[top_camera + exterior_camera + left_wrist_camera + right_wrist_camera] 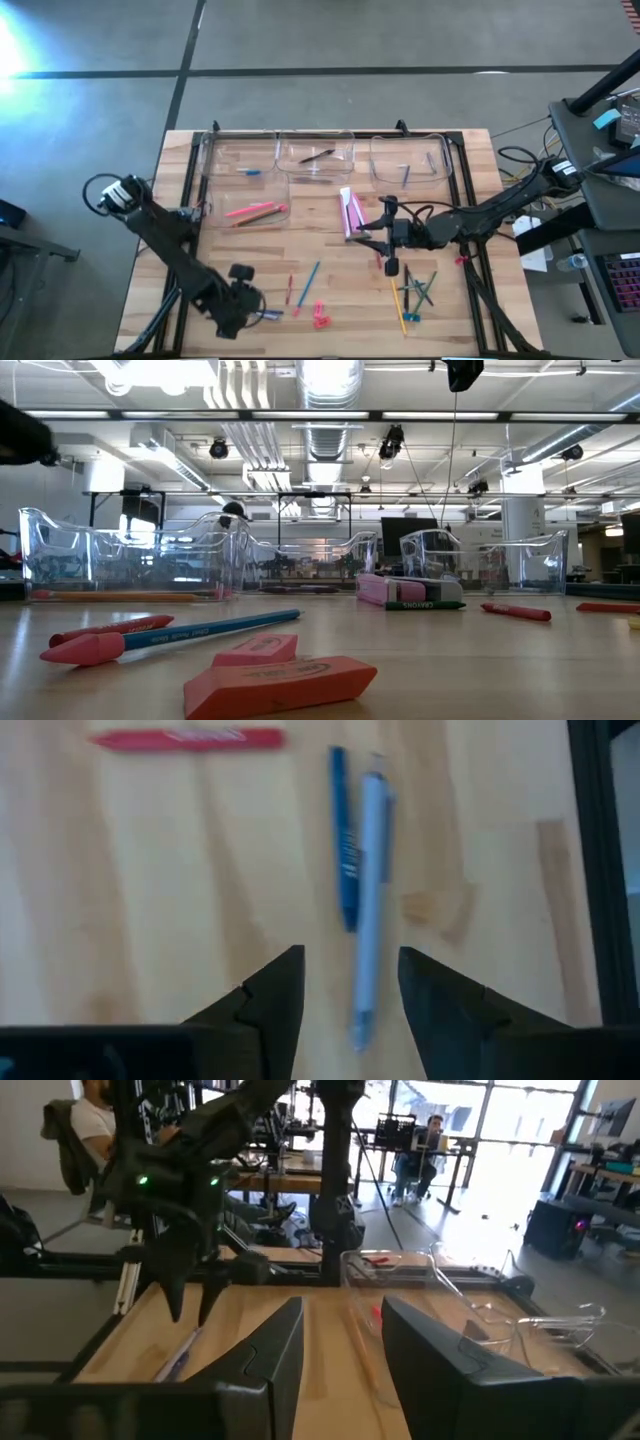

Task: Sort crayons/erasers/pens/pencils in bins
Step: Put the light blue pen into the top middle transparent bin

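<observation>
overhead view and table-level view, both on the bins [320,160] plus close wrist views

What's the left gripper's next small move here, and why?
Probably lower and close on the grey pen. In the left wrist view the left gripper has its fingers apart, the pen running between them on the table, nothing held. A blue pen lies right alongside, so it may get caught too.

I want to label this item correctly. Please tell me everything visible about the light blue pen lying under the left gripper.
The light blue pen is slim, smooth and looks like plastic. It lies flat on the wooden table, at the near edge, with one end between the open fingers of the left gripper, which do not touch it. A darker blue pen lies alongside it, apparently touching.
</observation>
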